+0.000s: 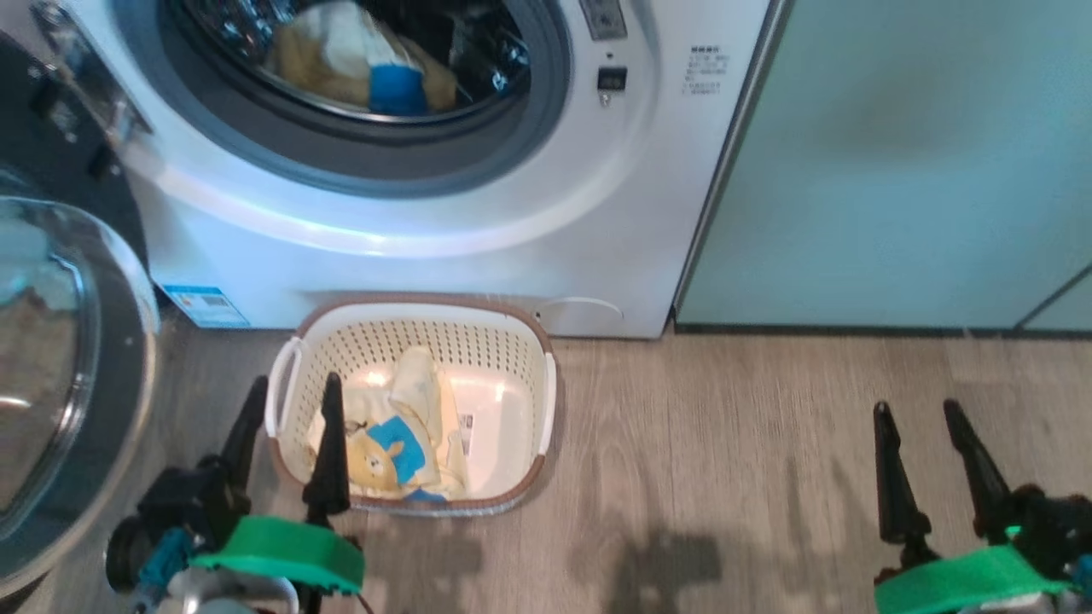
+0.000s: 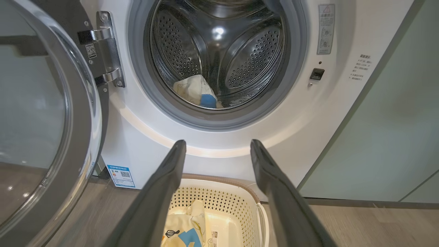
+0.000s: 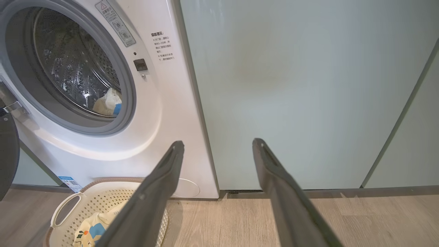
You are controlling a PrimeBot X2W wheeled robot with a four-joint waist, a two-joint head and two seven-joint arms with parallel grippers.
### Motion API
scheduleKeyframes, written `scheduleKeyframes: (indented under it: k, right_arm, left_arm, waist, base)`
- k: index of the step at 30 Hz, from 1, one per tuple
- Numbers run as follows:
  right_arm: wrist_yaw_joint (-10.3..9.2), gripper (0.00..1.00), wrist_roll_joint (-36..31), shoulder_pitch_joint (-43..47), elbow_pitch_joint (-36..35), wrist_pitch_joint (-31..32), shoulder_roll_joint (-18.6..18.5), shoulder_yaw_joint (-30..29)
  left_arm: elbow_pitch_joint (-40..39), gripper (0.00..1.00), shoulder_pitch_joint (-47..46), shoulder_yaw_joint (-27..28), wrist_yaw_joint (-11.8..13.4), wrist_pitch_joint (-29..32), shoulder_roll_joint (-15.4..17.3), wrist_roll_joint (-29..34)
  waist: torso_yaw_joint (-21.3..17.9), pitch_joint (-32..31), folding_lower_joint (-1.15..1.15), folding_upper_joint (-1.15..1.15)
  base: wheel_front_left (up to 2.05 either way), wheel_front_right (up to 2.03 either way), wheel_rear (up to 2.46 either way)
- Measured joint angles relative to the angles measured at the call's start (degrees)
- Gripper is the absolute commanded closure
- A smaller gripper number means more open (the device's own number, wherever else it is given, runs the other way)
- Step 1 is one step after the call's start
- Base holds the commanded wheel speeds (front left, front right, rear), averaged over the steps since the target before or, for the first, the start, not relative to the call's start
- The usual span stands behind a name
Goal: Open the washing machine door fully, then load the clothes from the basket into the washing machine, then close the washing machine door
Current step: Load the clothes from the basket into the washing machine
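Observation:
The white washing machine (image 1: 444,247) (image 2: 137,137) (image 3: 161,130) stands open, its black glass door (image 1: 60,375) (image 2: 44,130) swung wide to the left. One pale-yellow and blue garment (image 1: 367,64) (image 2: 197,92) (image 3: 109,103) lies in the steel drum. On the floor before the washer, the cream basket (image 1: 512,341) (image 2: 240,206) (image 3: 68,209) holds clothes with a bear print (image 1: 397,435) (image 2: 185,230) (image 3: 91,230). My left gripper (image 1: 292,392) (image 2: 217,142) hangs open over the basket's left edge. My right gripper (image 1: 917,409) (image 3: 217,142) is open above bare floor, well right of the basket.
Pale-green cabinet doors (image 1: 896,162) (image 3: 301,92) stand right of the washer. Grey wood floor (image 1: 725,452) stretches between the basket and my right gripper. The open door takes up the room at the left.

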Motion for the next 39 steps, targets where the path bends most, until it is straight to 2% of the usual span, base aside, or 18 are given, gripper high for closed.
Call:
scheduleKeyframes:
  k: [6, 15, 34, 39]
  right_arm:
    - [0.0, 0.0, 0.01, 2.94, 0.07, 0.0, 0.01, 0.01]
    - [0.0, 0.0, 0.0, 4.3, -0.04, 0.09, 0.01, 0.34]
    - [0.0, 0.0, -0.42, 4.26, -0.56, 0.34, 0.01, 0.93]
    - [0.0, 0.0, -0.42, 4.09, -0.68, 0.34, 0.01, 1.1]
  left_arm:
    - [0.52, 0.0, 2.65, -0.59, -0.97, 0.01, -1.01, -0.18]
    - [0.56, 0.0, 4.35, -0.67, -1.05, 0.01, -1.36, -0.18]
    - [1.92, 0.0, 4.38, 0.34, -2.63, 0.01, -2.68, -0.09]
    - [4.97, 0.0, 3.5, -0.57, -4.09, 0.2, -2.67, -0.09]
  waist:
    - [0.91, -3.64, 0.0, 0.0]
    - [1.0, -6.26, 0.0, 0.0]
    - [0.33, -5.26, 0.01, 0.0]
    - [0.24, -3.98, 0.01, 0.0]
  base:
    - [0.0, 0.0, 0.0]
    - [0.0, 0.0, 0.0]
    - [0.0, 0.0, 0.0]
    - [0.0, 0.0, 0.0]
